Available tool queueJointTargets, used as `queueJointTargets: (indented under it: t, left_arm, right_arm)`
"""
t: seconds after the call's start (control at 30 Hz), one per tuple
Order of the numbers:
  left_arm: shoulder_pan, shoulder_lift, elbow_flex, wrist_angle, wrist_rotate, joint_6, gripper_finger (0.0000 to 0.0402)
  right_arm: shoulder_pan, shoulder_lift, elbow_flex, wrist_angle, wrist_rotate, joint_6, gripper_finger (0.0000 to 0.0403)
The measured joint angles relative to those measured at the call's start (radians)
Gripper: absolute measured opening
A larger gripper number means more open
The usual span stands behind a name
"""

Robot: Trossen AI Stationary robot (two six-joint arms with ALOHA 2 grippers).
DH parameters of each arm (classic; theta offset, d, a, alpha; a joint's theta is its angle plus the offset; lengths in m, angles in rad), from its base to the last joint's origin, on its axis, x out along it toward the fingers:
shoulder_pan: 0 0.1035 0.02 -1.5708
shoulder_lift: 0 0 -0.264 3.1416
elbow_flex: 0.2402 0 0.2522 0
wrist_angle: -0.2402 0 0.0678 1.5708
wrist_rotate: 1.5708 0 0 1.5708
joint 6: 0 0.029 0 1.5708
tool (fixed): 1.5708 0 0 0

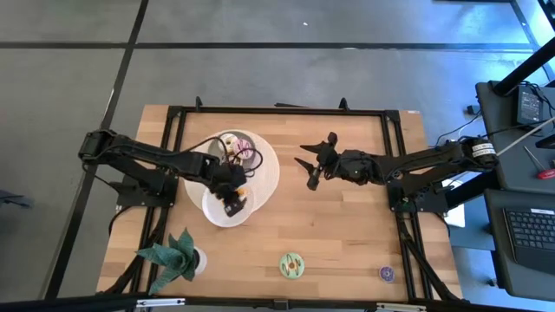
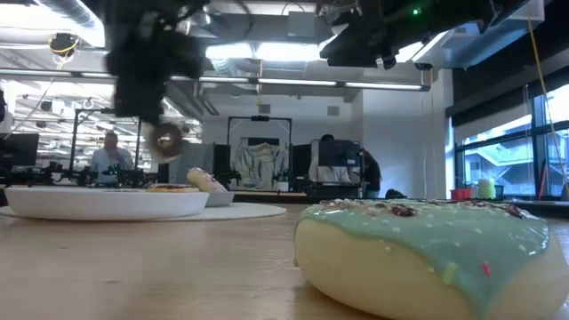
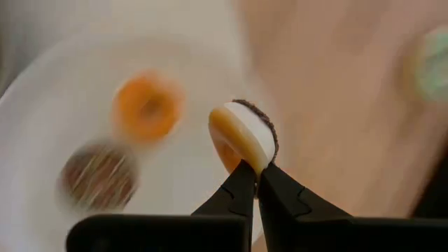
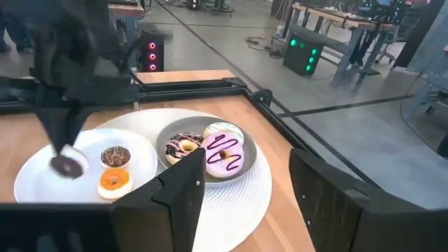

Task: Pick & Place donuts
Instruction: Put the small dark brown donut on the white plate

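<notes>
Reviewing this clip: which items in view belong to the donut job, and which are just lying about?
Job items:
- small donut held by the left gripper
- orange donut and chocolate donut on the near plate
- green donut
- purple donut
- right gripper, open

Lying about:
- toy plant

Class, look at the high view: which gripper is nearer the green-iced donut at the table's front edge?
Left. The left gripper hangs over the small plate, up-left of the green-iced donut; the right gripper is farther off.
</notes>
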Motion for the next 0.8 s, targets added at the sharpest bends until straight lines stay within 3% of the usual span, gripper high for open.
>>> queueJointTargets:
  t: [0.17, 0.5, 0.67, 0.8]
  left_arm:
    - [-0.003, 0.008, -0.001, -0.129, -0.015, -0.059, 0.0007]
    - [-0.005, 0.007, -0.077, -0.032, 0.062, -0.072, 0.0006]
    - [-0.017, 0.007, -0.118, 0.106, 0.131, -0.070, 0.0007]
    - [-0.025, 0.007, -0.129, 0.133, 0.126, -0.069, 0.0007]
  right_arm:
    - [0.000, 0.000, 0.000, -0.010, 0.000, 0.005, 0.0206]
    - [0.000, 0.000, 0.000, -0.094, 0.001, 0.050, 0.0206]
    - [0.000, 0.000, 0.000, -0.094, 0.001, 0.049, 0.0206]
    - [0.000, 0.000, 0.000, -0.093, 0.001, 0.049, 0.0206]
